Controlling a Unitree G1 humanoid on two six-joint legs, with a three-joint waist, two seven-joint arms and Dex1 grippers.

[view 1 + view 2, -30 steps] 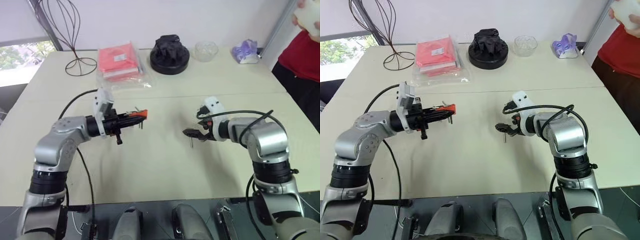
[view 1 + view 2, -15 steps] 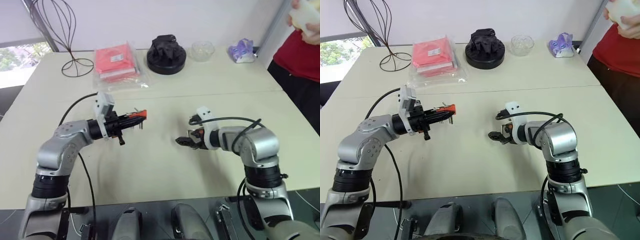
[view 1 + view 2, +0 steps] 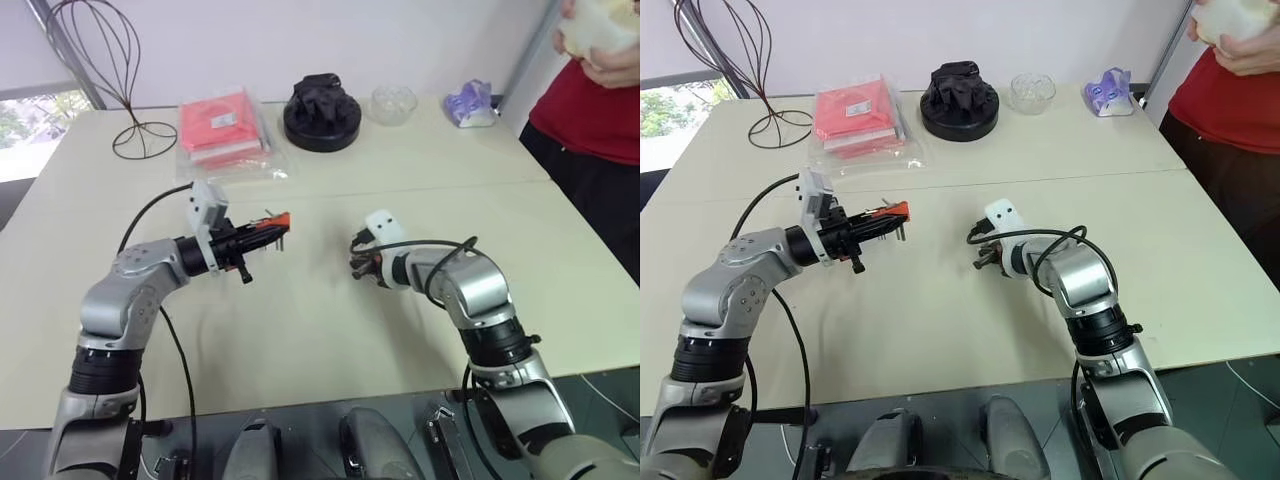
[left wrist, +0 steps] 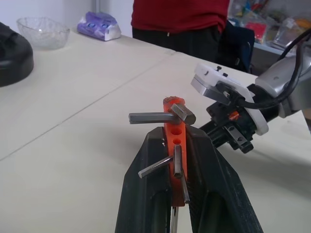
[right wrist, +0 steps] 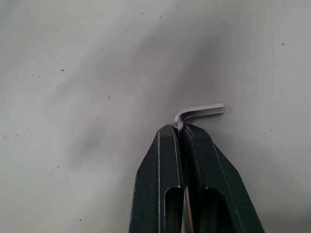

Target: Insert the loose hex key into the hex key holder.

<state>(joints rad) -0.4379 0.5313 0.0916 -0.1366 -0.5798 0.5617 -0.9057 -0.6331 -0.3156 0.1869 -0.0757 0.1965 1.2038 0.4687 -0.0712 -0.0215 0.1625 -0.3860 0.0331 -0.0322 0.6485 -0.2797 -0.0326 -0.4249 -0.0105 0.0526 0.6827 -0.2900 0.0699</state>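
Left gripper [image 4: 181, 160]: pinches the hex key holder [image 4: 173, 145] above the table [image 3: 300, 330].
Right gripper [image 5: 181, 128]: fingers tight on the loose hex key [image 5: 199, 112], just above the table.
Do well: lift slowly, line the long end with an empty hole.
Changed: right fingers were open, now closed.

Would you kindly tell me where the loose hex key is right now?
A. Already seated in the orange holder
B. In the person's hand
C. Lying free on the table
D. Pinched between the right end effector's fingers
D: the right wrist view shows the right end effector shut on the loose hex key, its bent end sticking out past the fingertips above the table, apart from the holder that the left end effector grips.
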